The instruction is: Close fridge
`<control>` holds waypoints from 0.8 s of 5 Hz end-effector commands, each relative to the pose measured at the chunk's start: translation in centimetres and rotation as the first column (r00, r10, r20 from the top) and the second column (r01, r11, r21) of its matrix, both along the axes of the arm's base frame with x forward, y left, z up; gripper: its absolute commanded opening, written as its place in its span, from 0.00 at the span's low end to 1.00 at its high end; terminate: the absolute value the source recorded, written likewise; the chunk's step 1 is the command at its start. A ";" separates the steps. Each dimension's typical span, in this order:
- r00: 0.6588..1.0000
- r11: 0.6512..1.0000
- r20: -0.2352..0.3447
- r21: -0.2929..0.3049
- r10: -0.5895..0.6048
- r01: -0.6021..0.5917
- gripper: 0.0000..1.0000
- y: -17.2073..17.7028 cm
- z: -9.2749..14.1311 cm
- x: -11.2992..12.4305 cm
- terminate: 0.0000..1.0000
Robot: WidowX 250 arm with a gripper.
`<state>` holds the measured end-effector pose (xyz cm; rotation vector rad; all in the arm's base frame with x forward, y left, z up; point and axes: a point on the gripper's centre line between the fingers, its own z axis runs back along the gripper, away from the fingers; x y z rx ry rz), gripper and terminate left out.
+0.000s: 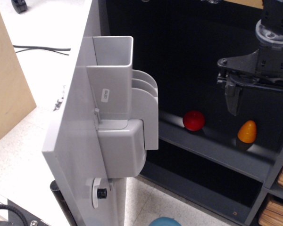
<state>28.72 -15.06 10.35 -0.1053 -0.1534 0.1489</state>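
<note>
The fridge is a dark cabinet [188, 42] with its light-grey door [73, 141] swung wide open towards me. The door's inner side faces right and carries grey bins [120, 94]. A bit of its black bar handle [60, 197] shows below the door edge. My gripper [260, 106] hangs at the upper right in front of the cabinet's interior, far from the door. Its jaws stand apart and hold nothing; one finger [232, 99] shows clearly and the other is cut off by the right edge.
A red ball [194, 120] and an orange cone-shaped toy [246, 132] sit on the fridge shelf [212, 150]. Light wooden slats [278, 207] are at the lower right. A wooden panel [7, 80] stands left, with a black cable [42, 48] behind it. A teal object [165, 221] is at the bottom.
</note>
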 end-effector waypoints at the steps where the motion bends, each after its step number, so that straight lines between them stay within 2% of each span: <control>1: 1.000 1.000 0.000 0.000 0.000 0.000 1.00 0.0 0.0 0.0 0.00; 2: 0.999 0.997 -0.014 -0.061 -0.041 0.040 1.00 0.0 2.6 -1.1 0.00; 3: 1.000 0.996 -0.008 -0.085 -0.018 0.017 1.00 1.4 5.7 -2.5 0.00; 4: 1.000 0.998 0.010 -0.062 -0.006 0.007 1.00 3.3 7.5 -4.4 0.00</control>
